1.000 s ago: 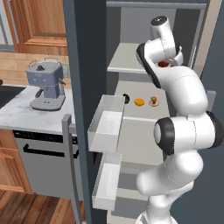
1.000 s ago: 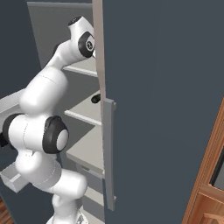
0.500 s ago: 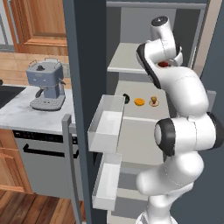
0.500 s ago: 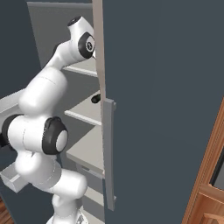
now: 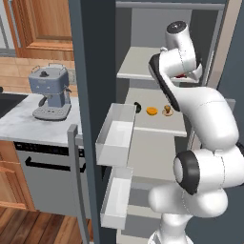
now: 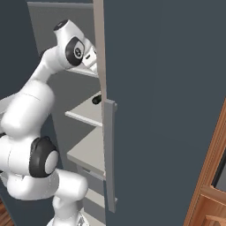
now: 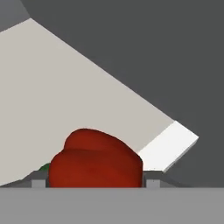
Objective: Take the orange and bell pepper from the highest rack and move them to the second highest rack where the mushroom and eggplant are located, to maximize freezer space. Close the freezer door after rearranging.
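i've got the arm (image 5: 190, 100) reached up into the open freezer, wrist bent over the highest rack (image 5: 138, 64) so the hand points in at the bell pepper (image 7: 94, 159). in the hand view the red pepper sits right at the bottom, dead ahead and very close, held between the fingers over the pale shelf with a sliver of green stem at its left. a spot of red peeks out past the wrist in the left base view too, on the right part of that top rack.

the gripper (image 7: 95, 183) is down at the pepper, but only small grey bits of it show either side of the fruit, with the fingers already pinching it.

one shelf down, the second highest rack (image 5: 157, 126) already carries the orange (image 5: 151, 111), between a dark item that i take for the eggplant (image 5: 137, 106) and the mushroom (image 5: 167, 111). so my read: orange done, pepper is the one in hand now.

freezer door (image 5: 90, 119) hangs wide open, closing comes last.
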Available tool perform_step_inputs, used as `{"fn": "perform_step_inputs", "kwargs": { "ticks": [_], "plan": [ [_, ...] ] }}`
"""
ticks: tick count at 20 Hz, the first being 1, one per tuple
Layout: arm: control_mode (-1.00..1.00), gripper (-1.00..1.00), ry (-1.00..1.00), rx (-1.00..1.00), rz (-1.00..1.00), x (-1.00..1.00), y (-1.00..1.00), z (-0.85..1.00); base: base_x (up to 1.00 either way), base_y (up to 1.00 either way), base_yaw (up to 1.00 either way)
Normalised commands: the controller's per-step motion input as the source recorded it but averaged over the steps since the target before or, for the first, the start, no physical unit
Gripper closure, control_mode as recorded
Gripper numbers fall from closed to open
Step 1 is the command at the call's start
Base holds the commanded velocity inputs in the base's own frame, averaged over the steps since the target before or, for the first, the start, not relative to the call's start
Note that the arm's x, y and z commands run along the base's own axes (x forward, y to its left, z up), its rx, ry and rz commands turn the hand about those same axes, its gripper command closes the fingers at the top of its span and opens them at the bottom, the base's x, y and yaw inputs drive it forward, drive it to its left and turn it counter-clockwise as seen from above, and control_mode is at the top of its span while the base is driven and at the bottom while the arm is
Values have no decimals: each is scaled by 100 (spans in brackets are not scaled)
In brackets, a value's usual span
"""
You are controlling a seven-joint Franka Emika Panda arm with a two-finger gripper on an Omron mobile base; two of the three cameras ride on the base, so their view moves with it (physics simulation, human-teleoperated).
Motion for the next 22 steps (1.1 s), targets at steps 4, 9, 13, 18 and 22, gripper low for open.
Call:
{"fn": "perform_step_inputs", "kwargs": {
  "ticks": [4,9,13,18,22],
  "plan": [
    [-100,100,-2,0,0,-93,25,-5,0,0,0],
    [-100,100,0,0,0,-85,34,-27,0,0,0],
    [-100,100,0,-3,3,-39,31,-57,0,0,0],
    [-100,100,0,-2,11,1,6,-63,0,0,0],
    [-100,100,-2,-12,16,35,0,-65,0,0,0]
  ]
}}
